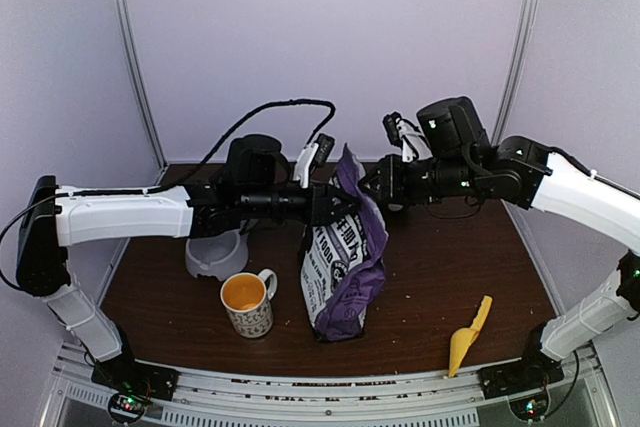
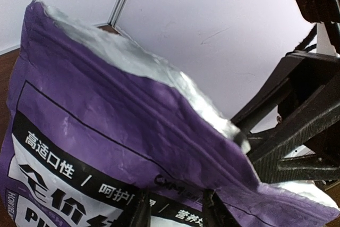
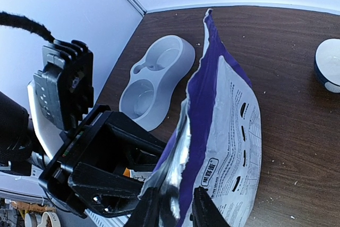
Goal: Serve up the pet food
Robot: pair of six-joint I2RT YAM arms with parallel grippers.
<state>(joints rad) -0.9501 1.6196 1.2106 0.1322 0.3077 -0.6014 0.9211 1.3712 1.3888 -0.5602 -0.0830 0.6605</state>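
Mug point(image 1: 246, 305) left of bag point(image 1: 345, 267); scoop point(image 1: 468, 335) right; bowl point(image 1: 216, 252) apparently behind mug.

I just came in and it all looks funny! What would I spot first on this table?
First, the tall purple pet food bag standing mid-table, with the left gripper and the right gripper at its open top on either side. Next, the patterned mug with its orange inside, just left of the bag. Last, the yellow scoop lying alone near the front right edge.

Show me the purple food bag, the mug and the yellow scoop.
purple food bag point(image 1: 335, 257): top view, printed front.
mug point(image 1: 250, 322): top view, patterned side.
yellow scoop point(image 1: 460, 349): top view, wide end.
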